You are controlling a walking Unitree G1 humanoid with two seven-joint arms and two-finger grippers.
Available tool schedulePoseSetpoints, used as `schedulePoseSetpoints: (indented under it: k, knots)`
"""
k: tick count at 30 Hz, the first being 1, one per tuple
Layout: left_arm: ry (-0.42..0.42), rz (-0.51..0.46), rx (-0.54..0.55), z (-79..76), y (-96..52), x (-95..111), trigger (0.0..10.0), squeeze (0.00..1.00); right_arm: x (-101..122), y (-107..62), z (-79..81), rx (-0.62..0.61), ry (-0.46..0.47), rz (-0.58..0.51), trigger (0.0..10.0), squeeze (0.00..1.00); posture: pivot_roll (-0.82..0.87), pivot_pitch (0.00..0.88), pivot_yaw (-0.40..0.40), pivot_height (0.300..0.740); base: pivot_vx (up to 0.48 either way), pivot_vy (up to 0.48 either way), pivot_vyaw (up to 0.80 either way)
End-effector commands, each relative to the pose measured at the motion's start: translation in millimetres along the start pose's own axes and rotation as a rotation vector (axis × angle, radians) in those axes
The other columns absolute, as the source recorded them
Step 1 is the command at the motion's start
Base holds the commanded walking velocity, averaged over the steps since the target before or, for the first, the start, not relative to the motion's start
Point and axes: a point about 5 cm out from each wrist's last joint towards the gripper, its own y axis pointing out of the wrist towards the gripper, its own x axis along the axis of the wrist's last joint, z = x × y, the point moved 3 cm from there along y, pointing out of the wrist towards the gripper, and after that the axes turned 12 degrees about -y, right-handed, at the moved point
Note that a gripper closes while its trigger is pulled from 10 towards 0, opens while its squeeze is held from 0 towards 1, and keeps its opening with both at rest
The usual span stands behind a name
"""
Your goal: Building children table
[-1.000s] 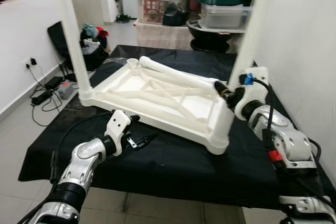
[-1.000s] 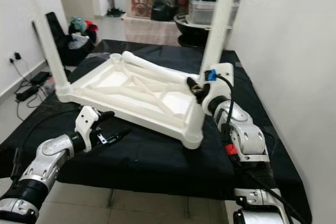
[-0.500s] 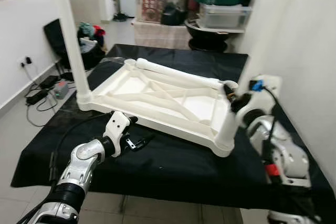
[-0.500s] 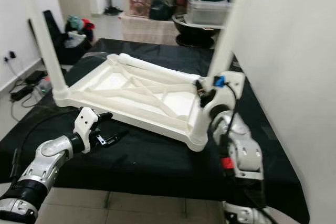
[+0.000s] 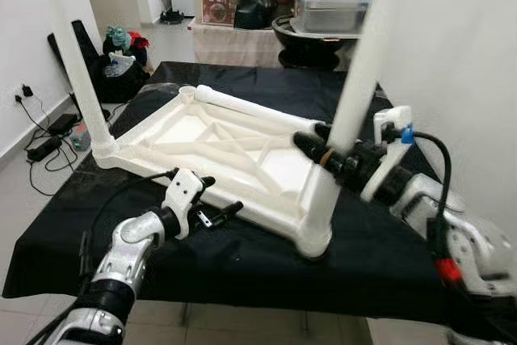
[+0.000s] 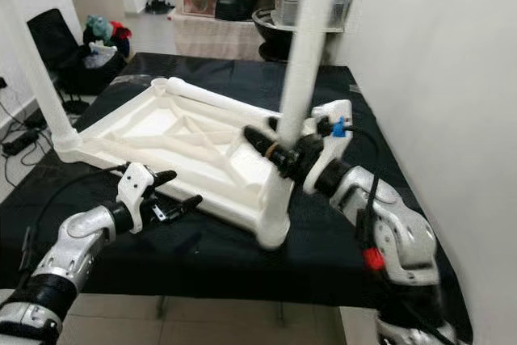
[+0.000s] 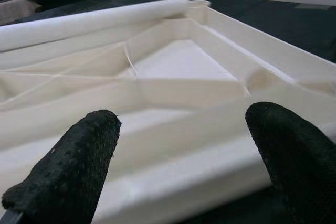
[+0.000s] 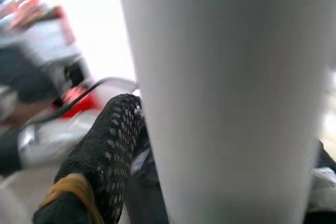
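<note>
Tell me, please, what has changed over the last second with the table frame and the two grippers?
The right gripper has swung inward, its fingers now reaching past the near upright leg over the upturned table frame. The left gripper stays open at the frame's near edge. The loose leg still lies across the far side.

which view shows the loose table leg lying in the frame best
The left eye view: the loose leg lies whole along the upturned tabletop's far rim. The right eye view shows the same; the left wrist view shows it close.
</note>
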Motion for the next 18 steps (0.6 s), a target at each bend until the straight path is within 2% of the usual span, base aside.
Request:
schedulePoseSetpoints:
  k: [1, 4, 5, 7, 8, 9, 10, 11, 12, 13, 15, 16, 18]
  knots:
    - [-0.001, 0.016, -0.004, -0.1, -2.4, -3.6, 10.0, 0.0, -10.5, 4.3, 7.6, 0.048, -0.009, 0.041, 10.0, 0.0, 0.04, 0.0, -0.055, 0.74, 0.0, 0.0, 0.0]
    - [-0.001, 0.016, -0.004, -0.3, -2.4, -3.7, 10.0, 0.0, -15.8, 4.9, 8.2, 0.054, -0.015, 0.063, 10.0, 0.0, 0.05, 0.0, -0.056, 0.74, 0.0, 0.0, 0.0]
    - [-0.001, 0.016, -0.004, -0.2, -2.5, -3.8, 10.0, 0.0, -17.8, 5.2, 8.3, 0.053, -0.017, 0.069, 8.5, 0.0, 0.05, 0.0, -0.056, 0.74, 0.0, 0.0, 0.0]
    - [-0.001, 0.016, -0.004, -0.2, -2.5, -3.8, 10.0, 0.0, -17.8, 5.2, 8.3, 0.053, -0.017, 0.069, 8.5, 0.0, 0.05, 0.0, -0.056, 0.74, 0.0, 0.0, 0.0]
    - [-0.001, 0.017, -0.003, 0.1, -2.5, -4.0, 10.0, 0.0, -24.5, 5.9, -1.0, -0.011, -0.017, 0.102, 0.0, 0.0, 0.04, 0.0, -0.052, 0.74, 0.0, 0.0, 0.0]
    - [-0.001, 0.017, -0.003, 0.1, -2.5, -4.0, 10.0, 0.0, -24.5, 5.9, -1.0, -0.011, -0.017, 0.102, 0.0, 0.0, 0.04, 0.0, -0.052, 0.74, 0.0, 0.0, 0.0]
    - [0.001, 0.019, -0.003, 0.5, -2.5, -4.2, 10.0, 0.0, -35.9, 5.1, -19.7, -0.142, -0.016, 0.164, 0.0, 0.0, 0.04, 0.0, -0.051, 0.74, 0.0, 0.0, 0.0]
    - [0.001, 0.019, -0.003, 0.5, -2.5, -4.2, 10.0, 0.0, -35.9, 5.1, -19.7, -0.142, -0.016, 0.164, 0.0, 0.0, 0.04, 0.0, -0.051, 0.74, 0.0, 0.0, 0.0]
    - [0.002, 0.02, -0.001, 0.9, -2.4, -4.3, 10.0, 0.0, -50.5, -2.1, -46.3, -0.34, -0.014, 0.259, 0.0, 0.0, 0.04, 0.0, -0.051, 0.74, 0.0, 0.0, 0.0]
    - [0.003, 0.02, -0.001, 0.9, -1.6, -4.1, 10.0, 0.0, -65.3, -33.1, -92.3, -0.739, -0.014, 0.365, 0.0, 0.0, 0.04, 0.0, -0.054, 0.74, 0.0, 0.0, 0.0]
    - [0.003, 0.02, -0.001, 0.9, -1.6, -4.1, 10.0, 0.0, -65.3, -33.1, -92.3, -0.739, -0.014, 0.365, 0.0, 0.0, 0.04, 0.0, -0.054, 0.74, 0.0, 0.0, 0.0]
    - [0.003, 0.019, -0.001, 0.8, -1.4, -4.1, 10.0, 0.0, -66.8, -44.5, -102.1, -0.843, -0.009, 0.377, 0.0, 0.0, 0.04, 0.0, -0.054, 0.74, 0.0, 0.0, 0.0]
    - [0.002, 0.021, -0.001, 0.7, -1.5, -4.7, 10.0, 0.0, -67.9, -65.3, -111.9, -1.009, -0.002, 0.381, 0.0, 0.0, 0.04, 0.0, -0.05, 0.74, 0.0, 0.0, 0.0]
